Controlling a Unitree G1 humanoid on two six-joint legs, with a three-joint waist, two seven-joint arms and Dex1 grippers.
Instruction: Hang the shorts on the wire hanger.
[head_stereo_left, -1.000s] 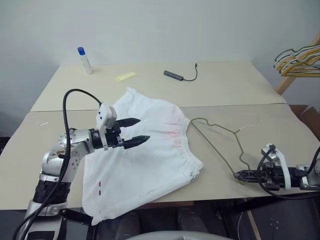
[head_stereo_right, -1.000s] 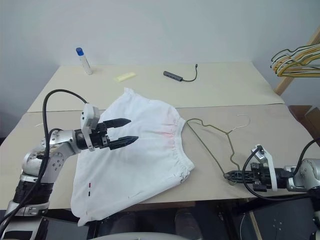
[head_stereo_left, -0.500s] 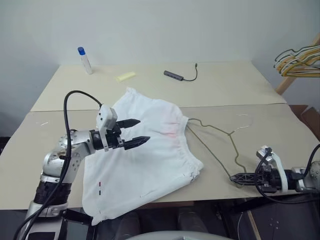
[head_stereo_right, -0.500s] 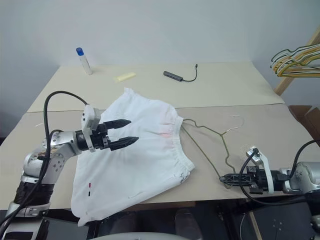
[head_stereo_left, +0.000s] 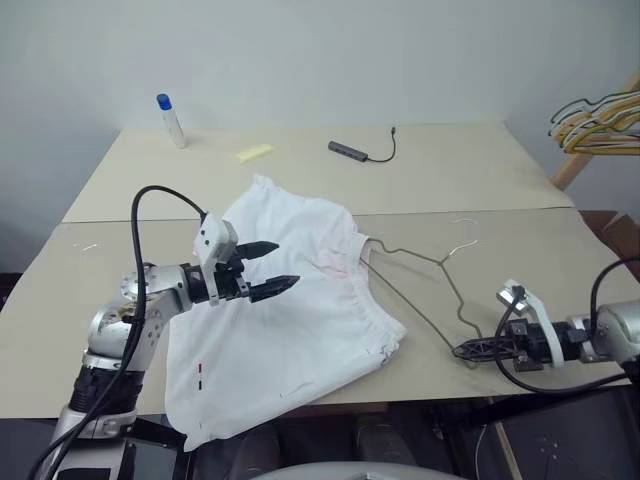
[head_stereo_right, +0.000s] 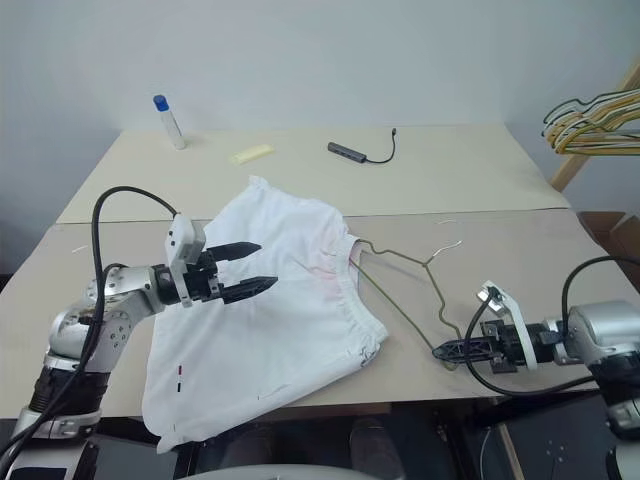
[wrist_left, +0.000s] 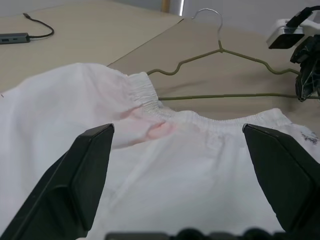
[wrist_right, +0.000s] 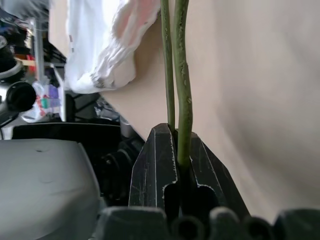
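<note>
Left eye view: shorts (head_stereo_left: 290, 320) hide the wire hanger's (head_stereo_left: 425, 290) far shoulder.

The place looks like a robot lab or test room rather than a home. Two plain beige tables (head_stereo_left: 470, 175) stand pushed together against a bare white wall (head_stereo_left: 330, 50). Loose props lie on the far table: a small blue-capped bottle (head_stereo_left: 170, 119), a yellow scrap (head_stereo_left: 252, 152) and a dark adapter with a cable (head_stereo_left: 360, 150). A bunch of hangers (head_stereo_left: 600, 120) hangs on a wooden stand at the right edge.
</note>
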